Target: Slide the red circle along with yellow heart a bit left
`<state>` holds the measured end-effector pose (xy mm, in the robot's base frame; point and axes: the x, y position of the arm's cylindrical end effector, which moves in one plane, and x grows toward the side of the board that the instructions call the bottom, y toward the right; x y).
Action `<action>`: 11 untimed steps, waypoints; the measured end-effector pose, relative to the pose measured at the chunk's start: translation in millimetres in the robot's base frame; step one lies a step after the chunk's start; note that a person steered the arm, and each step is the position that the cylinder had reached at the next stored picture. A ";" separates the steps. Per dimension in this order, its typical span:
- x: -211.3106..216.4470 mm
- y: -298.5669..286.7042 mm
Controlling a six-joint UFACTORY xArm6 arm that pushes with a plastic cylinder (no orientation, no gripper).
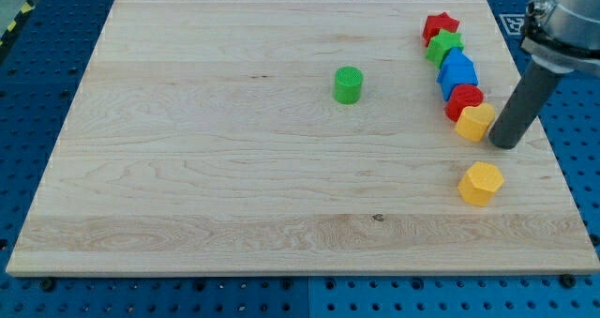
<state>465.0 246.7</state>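
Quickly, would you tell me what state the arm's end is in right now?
My tip: a bare rod with no jaws, holding nothing, just to the view's right of the yellow heart and red circle.

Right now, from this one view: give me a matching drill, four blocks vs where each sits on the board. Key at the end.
Blocks:
1. green cylinder
2. red star
3. yellow heart
4. yellow hexagon

Places:
A. top of the column of blocks at the view's right
B. alone near the board's middle
C. just left of my tip, below the red circle
D. lowest in the view, apart from the column

Pairs: 1-B, 2-A, 3-C, 4-D
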 end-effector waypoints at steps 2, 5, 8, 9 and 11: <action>-35.2 6.2; -49.9 -1.1; -28.6 -35.8; -28.6 -51.3; -10.4 -63.1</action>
